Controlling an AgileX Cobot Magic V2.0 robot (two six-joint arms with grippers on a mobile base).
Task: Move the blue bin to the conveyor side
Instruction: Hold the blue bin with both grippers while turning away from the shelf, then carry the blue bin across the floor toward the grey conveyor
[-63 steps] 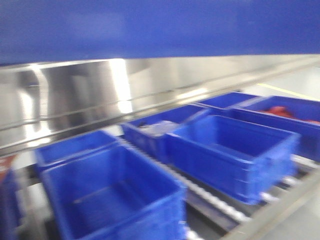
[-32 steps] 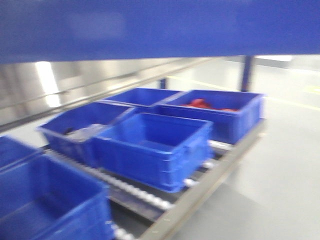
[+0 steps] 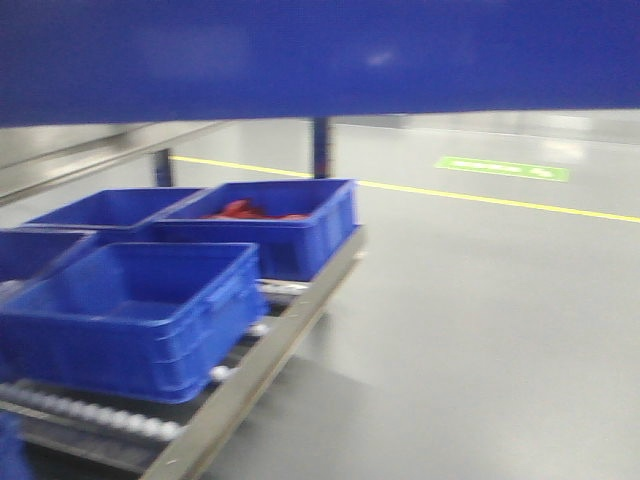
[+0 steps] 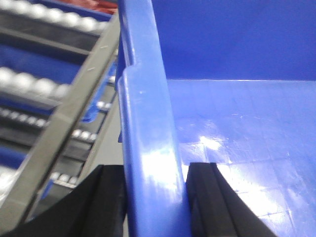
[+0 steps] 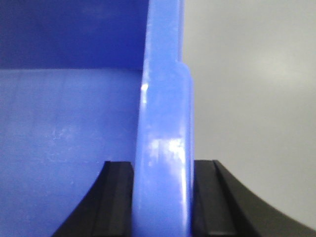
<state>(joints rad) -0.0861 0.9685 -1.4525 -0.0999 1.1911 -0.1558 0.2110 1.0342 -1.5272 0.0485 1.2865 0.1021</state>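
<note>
At the left of the front view, smaller blue plastic crates (image 3: 140, 310) sit on a steel roller rack (image 3: 250, 375). The large bright-blue plastic bin (image 4: 237, 123) hangs between the arms, seemingly so both share its weight. The left gripper (image 4: 155, 195) pinches its thick rolled rim, one black pad on each side of the wall, and the right gripper (image 5: 163, 197) clamps the opposite rim likewise. The blurred blue band topping the front view is probably this bin's wall. Rightward lies the grey floor (image 3: 480, 330).
</note>
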